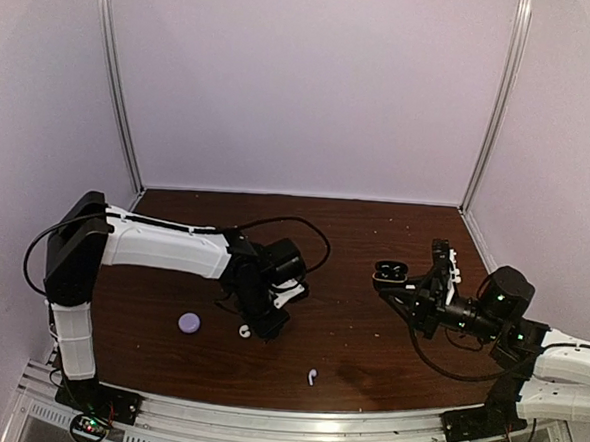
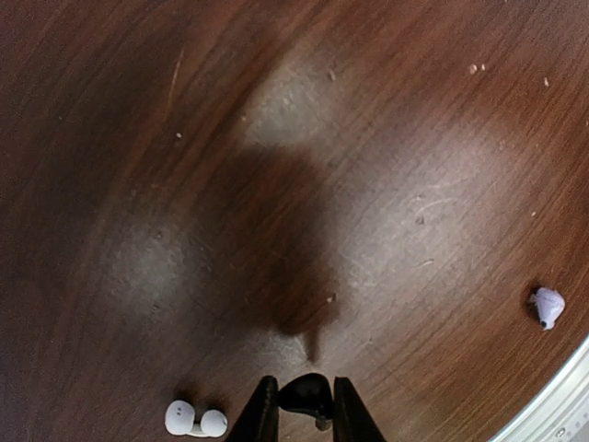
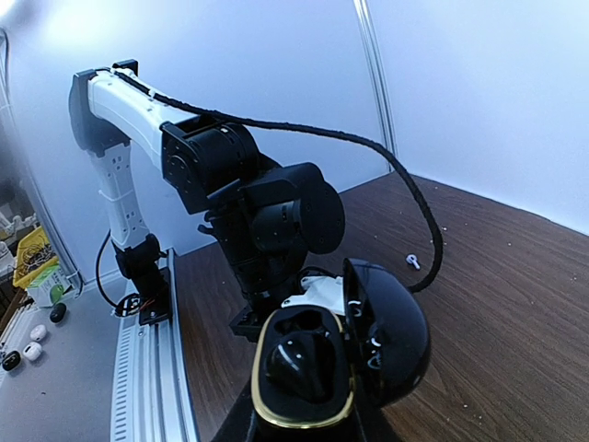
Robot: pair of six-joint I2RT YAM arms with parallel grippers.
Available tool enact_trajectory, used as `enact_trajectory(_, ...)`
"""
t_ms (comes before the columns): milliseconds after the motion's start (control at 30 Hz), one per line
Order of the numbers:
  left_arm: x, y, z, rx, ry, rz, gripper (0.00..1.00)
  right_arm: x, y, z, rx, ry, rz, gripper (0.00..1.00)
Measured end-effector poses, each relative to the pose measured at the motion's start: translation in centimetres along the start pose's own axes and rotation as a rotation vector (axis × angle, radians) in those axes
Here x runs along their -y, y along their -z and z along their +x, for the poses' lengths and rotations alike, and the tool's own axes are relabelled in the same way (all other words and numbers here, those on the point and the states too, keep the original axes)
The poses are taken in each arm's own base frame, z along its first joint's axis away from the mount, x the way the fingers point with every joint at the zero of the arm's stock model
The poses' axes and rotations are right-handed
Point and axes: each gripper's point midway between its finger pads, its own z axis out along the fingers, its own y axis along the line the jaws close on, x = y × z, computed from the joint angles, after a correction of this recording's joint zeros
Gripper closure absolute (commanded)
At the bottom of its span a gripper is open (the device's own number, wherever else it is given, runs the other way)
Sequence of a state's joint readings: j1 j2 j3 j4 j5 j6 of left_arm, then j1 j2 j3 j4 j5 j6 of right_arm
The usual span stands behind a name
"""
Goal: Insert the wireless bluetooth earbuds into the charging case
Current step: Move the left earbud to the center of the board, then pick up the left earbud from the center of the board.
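My left gripper (image 2: 304, 392) is shut on a black earbud (image 2: 308, 396), held low over the brown table; in the top view this gripper (image 1: 269, 325) is left of centre. A curled white earbud (image 2: 195, 420) lies just beside it (image 1: 244, 330). A pale lavender earbud (image 2: 548, 307) lies further off (image 1: 189, 323). A white stemmed earbud (image 1: 312, 376) lies near the front edge and another shows in the right wrist view. My right gripper (image 1: 414, 285) is shut on the open black charging case (image 3: 308, 405), gold-rimmed, with one black earbud (image 3: 304, 364) seated inside.
The left arm's black wrist (image 3: 276, 221) and its cable (image 3: 423, 212) loop beyond the case in the right wrist view. The metal rail (image 1: 293, 421) runs along the table's front edge. White walls close in the back and sides. Small items lie off the table at the left (image 3: 37, 331).
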State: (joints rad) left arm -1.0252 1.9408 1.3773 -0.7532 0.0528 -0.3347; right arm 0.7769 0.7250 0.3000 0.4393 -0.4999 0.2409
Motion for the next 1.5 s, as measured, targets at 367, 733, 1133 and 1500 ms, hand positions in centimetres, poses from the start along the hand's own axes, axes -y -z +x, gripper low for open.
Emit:
enact_trajectory(367, -0.2, -0.9, 2.3, -0.135, -0.067, -0.008, 0.77, 0.1, 0.2, -0.1, 0.003, 0.001, 0.006, 1.00)
enact_trajectory(733, -0.2, -1.9, 3.5, -0.223, -0.109, -0.039, 0.67, 0.1, 0.2, -0.1, 0.003, 0.002, 0.006, 1.00)
enact_trajectory(1133, -0.5, -2.0, 3.5, -0.236, -0.132, -0.080, 0.82, 0.1, 0.2, -0.1, 0.003, 0.002, 0.006, 1.00)
enact_trajectory(1500, -1.1, -1.0, 1.6, -0.108, -0.108, -0.127, 0.90, 0.1, 0.2, -0.2, 0.006, 0.005, 0.006, 1.00)
